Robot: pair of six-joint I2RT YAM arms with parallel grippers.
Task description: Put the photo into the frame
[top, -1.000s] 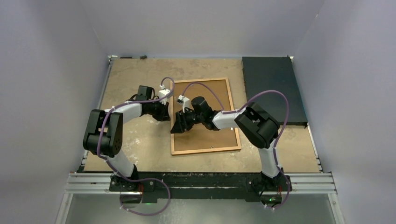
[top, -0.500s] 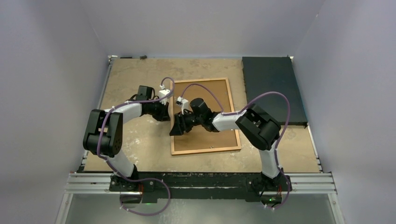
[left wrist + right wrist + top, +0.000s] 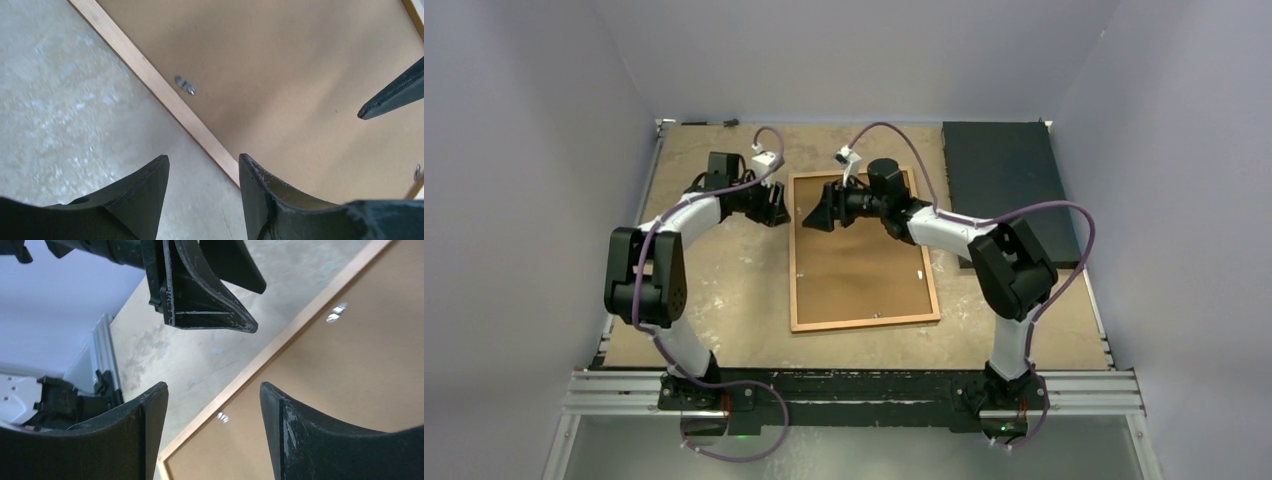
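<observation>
The frame [image 3: 864, 262] lies flat mid-table, its brown backing board up and its thin wooden edge [image 3: 165, 100] all round. No photo shows in any view. My left gripper [image 3: 776, 206] hovers just outside the frame's far left edge, open, with bare table between its fingers [image 3: 150, 185]. My right gripper [image 3: 814, 216] hangs over the far left part of the board, facing the left one, open and empty. In the right wrist view the left gripper [image 3: 210, 295] shows beyond the wooden edge [image 3: 280, 350]. Small metal tabs [image 3: 185, 85] [image 3: 222, 416] sit along the board's rim.
A dark rectangular slab [image 3: 1009, 185] lies at the back right, close to the frame's right side. The right arm's elbow [image 3: 1009, 265] hangs over the slab's near corner. Pale walls close in the table on three sides.
Both arms have swung from the middle of the frame's left edge toward its far left corner. The left gripper has gone from shut to open, and the right one has widened.
</observation>
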